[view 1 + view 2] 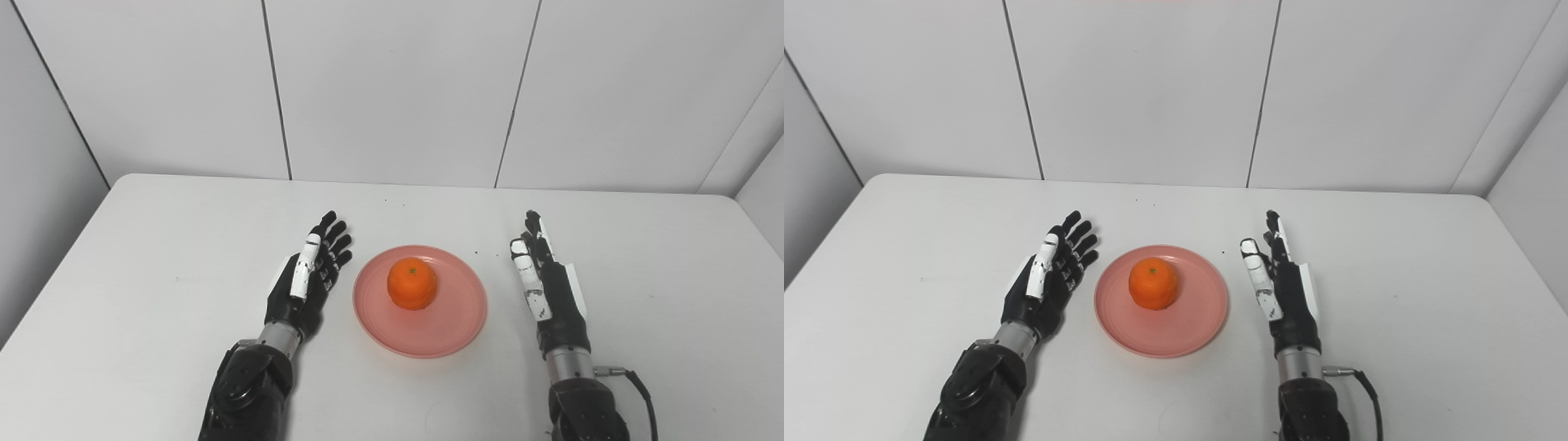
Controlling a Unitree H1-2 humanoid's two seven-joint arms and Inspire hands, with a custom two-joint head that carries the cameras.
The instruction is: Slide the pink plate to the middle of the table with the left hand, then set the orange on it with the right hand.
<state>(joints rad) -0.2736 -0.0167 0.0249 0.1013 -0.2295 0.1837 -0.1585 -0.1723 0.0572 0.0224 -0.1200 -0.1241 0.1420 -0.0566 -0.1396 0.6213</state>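
White wall panels stand behind a white table [153, 257] that fills the lower part of the frame. Near the centre of the frame lies the plate [453, 331], pink and round, flat on the table. On it, a little toward its upper left part, sits the orange [412, 283], with the small green stem mark facing up.

At the left of the plate lies the left hand [306, 278], just beside the rim but not touching it, as far as I can see. Its fingers are stretched and apart, and it holds nothing. At the right of the plate is the right hand [545, 282], a bit further from the rim, also with fingers extended and empty, turned on its edge.

To my judgement both steps are done: the plate is in the middle and the fruit is on it. What could still go wrong comes from the hands. If the left one pulls back carelessly, it may catch the rim and push the plate away. A knock like this could also roll the orange off, because it is round and nothing holds it.
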